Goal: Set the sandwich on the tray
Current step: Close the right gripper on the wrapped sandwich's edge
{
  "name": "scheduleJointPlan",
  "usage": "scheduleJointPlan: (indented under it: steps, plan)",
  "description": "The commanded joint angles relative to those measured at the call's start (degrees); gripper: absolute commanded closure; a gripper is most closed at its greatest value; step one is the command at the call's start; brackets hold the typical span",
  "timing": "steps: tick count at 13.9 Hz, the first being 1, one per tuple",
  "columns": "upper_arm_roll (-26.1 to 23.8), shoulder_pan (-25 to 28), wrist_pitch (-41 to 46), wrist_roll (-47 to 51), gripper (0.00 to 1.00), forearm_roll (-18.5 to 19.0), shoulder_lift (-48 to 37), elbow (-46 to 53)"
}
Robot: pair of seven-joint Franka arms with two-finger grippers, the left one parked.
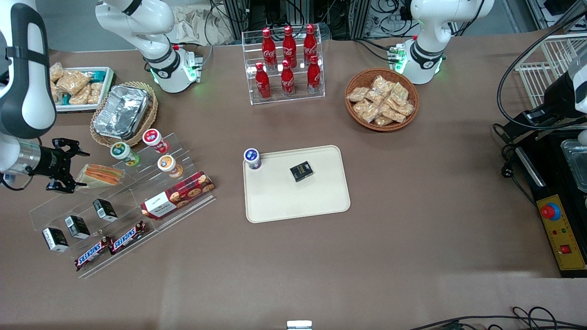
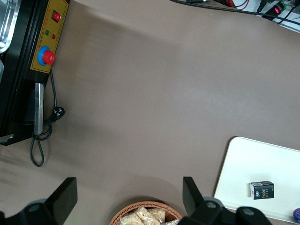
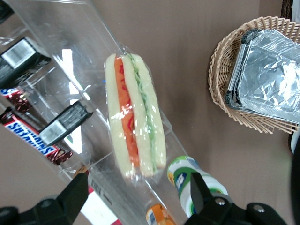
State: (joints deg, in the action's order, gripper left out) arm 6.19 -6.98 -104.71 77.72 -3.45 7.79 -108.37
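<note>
The sandwich (image 1: 102, 174) (image 3: 135, 119), a wrapped wedge with pale bread and orange and green layers, lies on the upper step of a clear acrylic stand (image 1: 124, 201) toward the working arm's end of the table. My gripper (image 1: 79, 169) (image 3: 139, 192) hovers at the sandwich's outer end, open. One dark finger (image 3: 77, 193) shows on each side and nothing is held between them. The cream tray (image 1: 298, 201) (image 2: 262, 159) lies mid-table. It carries a small black box (image 1: 301, 171) and a blue-lidded cup (image 1: 252, 158) at one corner.
Three cups (image 1: 153, 140) stand on the stand beside the sandwich. A cookie box (image 1: 178, 194), black boxes (image 1: 77, 226) and Snickers bars (image 1: 110, 245) fill its lower steps. A foil container in a basket (image 1: 123, 112) and a cola rack (image 1: 286, 64) lie farther from the camera.
</note>
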Motion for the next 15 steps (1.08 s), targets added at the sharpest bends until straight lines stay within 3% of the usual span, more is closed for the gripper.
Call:
scheduleJointPlan:
  steps: [1, 6, 8, 11, 13, 15]
  plan:
    - [-0.04, -0.31, -1.89, 1.46, 0.03, 0.02, 1.70, -0.17]
    - [-0.04, -1.19, -3.22, 1.64, 0.04, 0.02, 4.07, -0.26]
    - [-0.04, -1.37, -3.57, 1.55, 0.09, 0.11, 4.25, -0.52]
    - [-0.13, -1.28, -4.18, 0.85, 0.52, 0.20, 3.90, -0.44]
    - [-0.13, -0.67, -3.75, -0.11, 0.69, 0.20, 3.46, -0.17]
    - [-0.30, -0.49, -3.48, -1.52, 0.74, 0.29, 2.68, 0.09]
